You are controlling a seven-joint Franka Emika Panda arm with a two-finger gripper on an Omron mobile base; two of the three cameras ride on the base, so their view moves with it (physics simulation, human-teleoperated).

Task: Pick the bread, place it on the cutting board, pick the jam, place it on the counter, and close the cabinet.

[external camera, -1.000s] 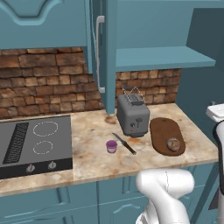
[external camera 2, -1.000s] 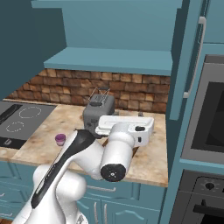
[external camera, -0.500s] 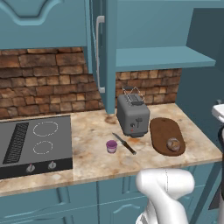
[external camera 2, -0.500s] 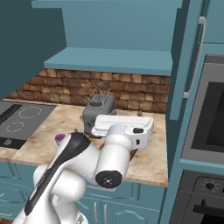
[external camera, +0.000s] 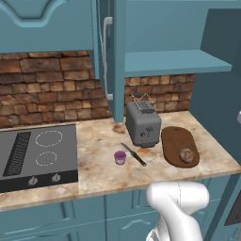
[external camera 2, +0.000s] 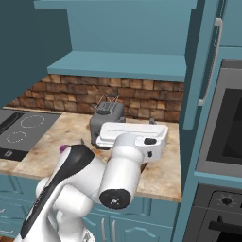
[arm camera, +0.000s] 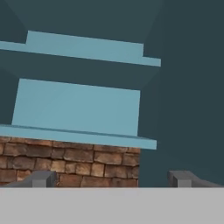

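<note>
Bread (external camera: 187,155) sits on cutting board (external camera: 179,146); jam (external camera: 120,157) on surface (external camera: 96,141). Cabinet (external camera: 111,61) door open. Claw (arm camera: 112,178) wide, empty.

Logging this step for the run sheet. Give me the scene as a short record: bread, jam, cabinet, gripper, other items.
bread: on the cutting board, near its front end
jam: upright on the counter, left of the knife
cabinet: door open, shelf exposed
gripper: open, holding nothing, facing the cabinet shelves above the brick wall
toaster: on the counter between the jam and the cutting board
stovetop: at the counter's left
remaining: closing the cabinet
</note>
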